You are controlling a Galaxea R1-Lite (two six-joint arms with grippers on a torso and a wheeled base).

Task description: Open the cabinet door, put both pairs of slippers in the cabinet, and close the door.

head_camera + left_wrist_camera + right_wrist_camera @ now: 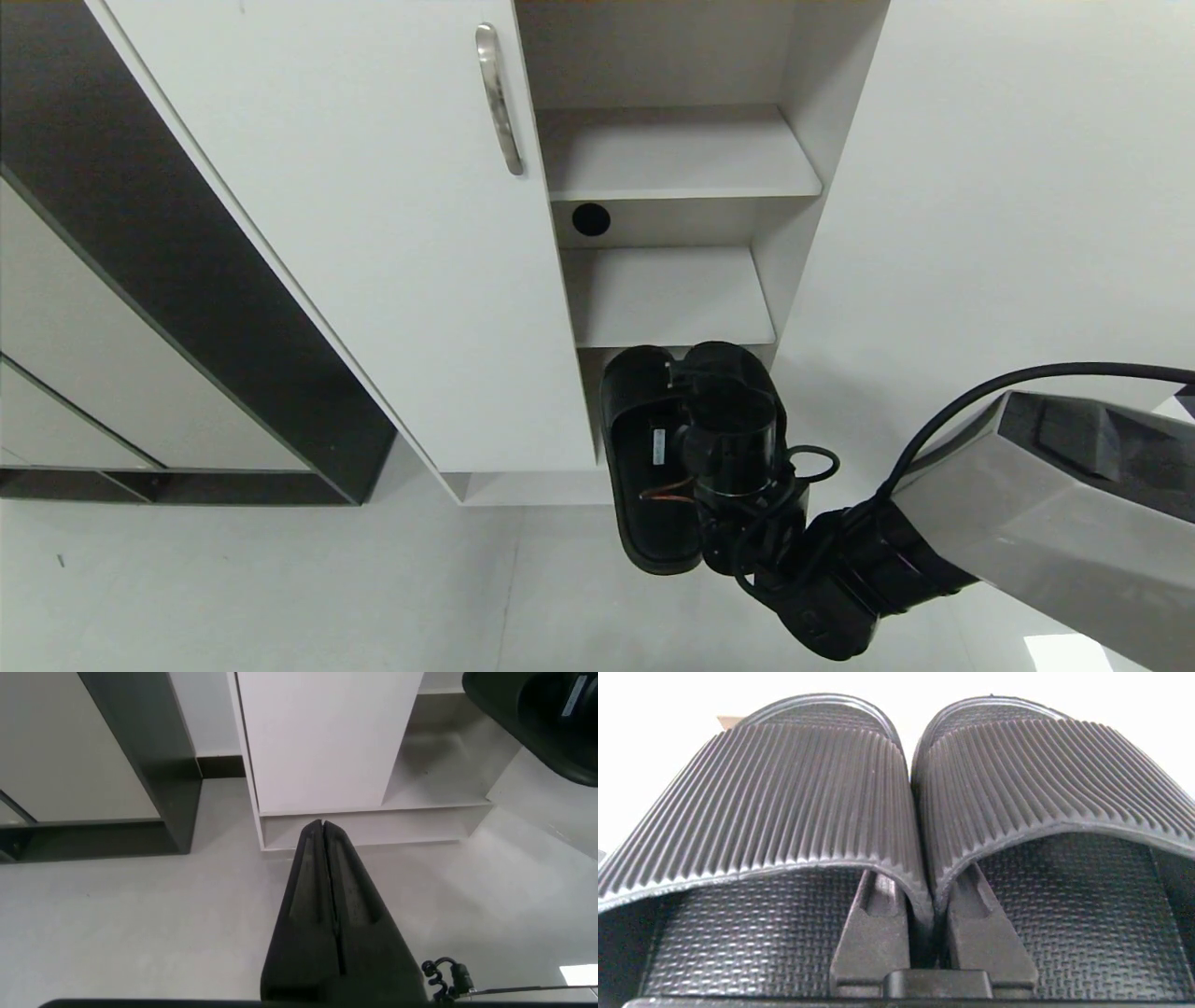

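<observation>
Head view: a pale floor [280,579] and a white cabinet [672,177], its shelves exposed. The right gripper [724,411] holds the black slippers [653,523] before the lowest opening.
Left wrist view: the left gripper [323,845] is pressed closed above the floor.
Right wrist view: ribbed straps side by side, pinched together.

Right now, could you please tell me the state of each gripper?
Left gripper: closed, holding nothing.
Right gripper: closed on the pair of slippers.
</observation>
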